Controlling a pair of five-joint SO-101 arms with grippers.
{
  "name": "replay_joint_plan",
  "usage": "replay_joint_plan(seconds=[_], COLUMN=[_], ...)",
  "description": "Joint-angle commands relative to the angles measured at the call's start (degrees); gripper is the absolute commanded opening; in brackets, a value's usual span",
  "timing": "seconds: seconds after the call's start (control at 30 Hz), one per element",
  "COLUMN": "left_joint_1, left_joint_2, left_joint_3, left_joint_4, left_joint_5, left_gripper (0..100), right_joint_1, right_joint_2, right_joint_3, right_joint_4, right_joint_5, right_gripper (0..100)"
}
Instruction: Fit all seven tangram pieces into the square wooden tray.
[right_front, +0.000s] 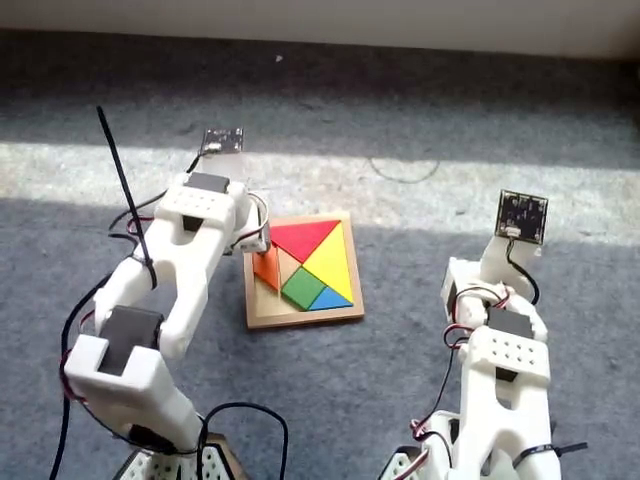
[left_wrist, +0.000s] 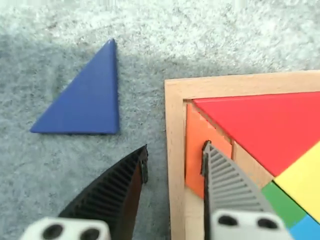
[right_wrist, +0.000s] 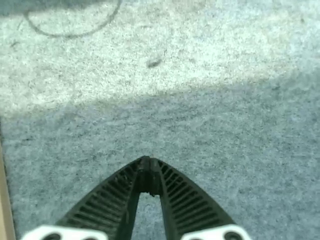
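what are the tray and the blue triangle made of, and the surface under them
Tray: pale, unfinished-looking wood, with faint grain on its rim. Blue triangle: flat, smooth matte paint, likely over wood, though plastic is possible. Surface: grey short-pile carpet or felt, speckled and fuzzy.

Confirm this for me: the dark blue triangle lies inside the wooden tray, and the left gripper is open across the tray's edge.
Wrong in one respect. The dark blue triangle lies on the carpet outside the wooden tray, not inside it; the left wrist view shows this. The left gripper is indeed open across the tray's edge.
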Motion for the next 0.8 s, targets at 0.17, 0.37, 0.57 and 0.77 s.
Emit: replay_joint_plan(seconds=[0.17,0.37,0.57,0.77], left_joint_1=[-0.31,-0.48,-3.82,-11.12], left_joint_2=[8.66,8.04,0.04,-4.62], left_joint_3=[-14.29,-16.75,-15.34,-12.79], left_joint_4=[5.89,8.53,10.64,10.55], left_joint_5=[0.18,0.18,0.18,-3.52], left_gripper=[19,19,19,19], right_joint_1=[-0.48,-0.48,-0.48,-0.48], right_joint_2=[-1.71,-1.71,-1.71,-1.71], right_joint_3=[-0.13,-0.13,-0.13,-0.13], right_joint_4=[-1.27,-1.27,-1.27,-1.27], right_joint_5=[0.70,0.70,0.70,0.70], right_gripper=[1.0,1.0,1.0,1.0])
